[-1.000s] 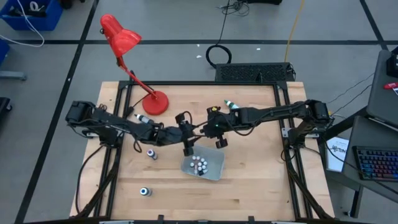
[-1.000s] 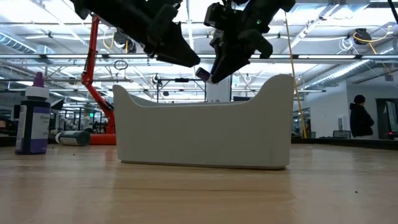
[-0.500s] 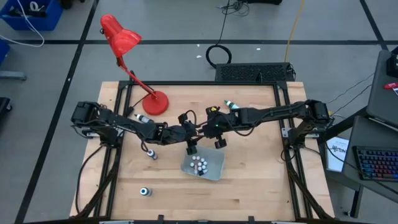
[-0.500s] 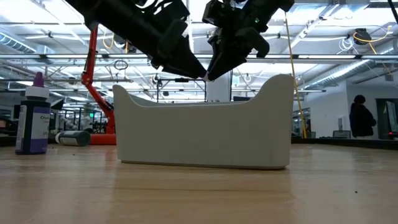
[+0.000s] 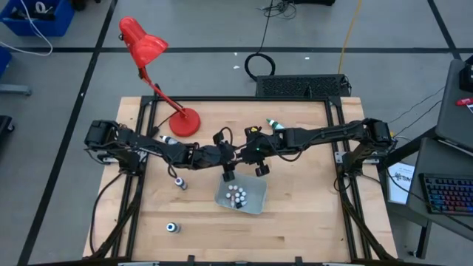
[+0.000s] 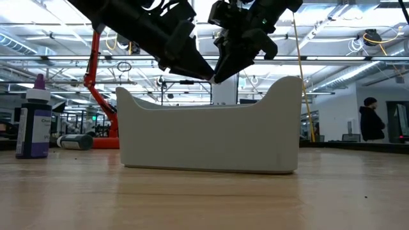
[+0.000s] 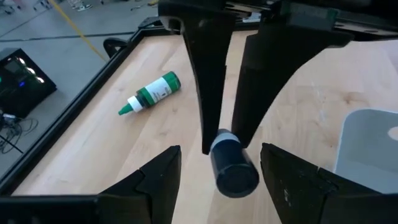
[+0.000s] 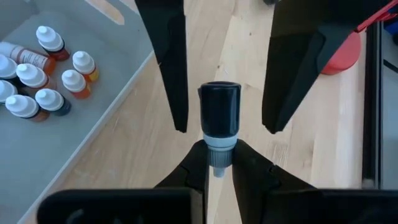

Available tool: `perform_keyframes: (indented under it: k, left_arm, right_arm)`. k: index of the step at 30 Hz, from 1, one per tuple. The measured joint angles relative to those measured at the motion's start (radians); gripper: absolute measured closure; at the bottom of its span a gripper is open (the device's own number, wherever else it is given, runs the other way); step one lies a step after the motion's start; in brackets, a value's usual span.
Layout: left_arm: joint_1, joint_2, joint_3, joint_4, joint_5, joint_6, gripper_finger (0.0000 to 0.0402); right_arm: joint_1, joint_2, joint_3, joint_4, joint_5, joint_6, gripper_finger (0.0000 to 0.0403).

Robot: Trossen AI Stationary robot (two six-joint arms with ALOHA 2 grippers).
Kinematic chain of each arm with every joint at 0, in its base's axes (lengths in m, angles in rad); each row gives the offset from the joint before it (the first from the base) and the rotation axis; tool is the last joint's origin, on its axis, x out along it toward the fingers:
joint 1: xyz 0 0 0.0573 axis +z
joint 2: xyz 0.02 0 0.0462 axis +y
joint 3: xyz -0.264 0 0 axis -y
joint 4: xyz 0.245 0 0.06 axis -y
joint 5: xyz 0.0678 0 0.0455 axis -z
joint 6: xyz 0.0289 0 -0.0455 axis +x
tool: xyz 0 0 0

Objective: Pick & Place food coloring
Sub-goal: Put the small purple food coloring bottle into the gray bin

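Now the right gripper pinches a small dark bottle by its cap mid-tabletop, offering it between the left gripper's spread fingers, seemingly for handover.

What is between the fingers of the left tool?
A small dark bottle, which the right tool holds by its pale neck. It touches neither finger of the left tool. Both wrist views show this.
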Motion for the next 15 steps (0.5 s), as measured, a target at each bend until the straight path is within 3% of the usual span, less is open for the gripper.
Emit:
perform_keyframes:
  k: [5,15]
  left_arm:
    - [0.003,0.000,0.000,-0.003,0.022,0.003,0.0208]
    - [0.007,-0.001,-0.001,-0.018,0.030,0.002,0.0336]
  right_arm:
    - [0.000,0.000,0.000,0.000,0.000,-0.001,0.0367]
    - [0.000,0.000,0.000,-0.002,0.000,0.011,0.0367]
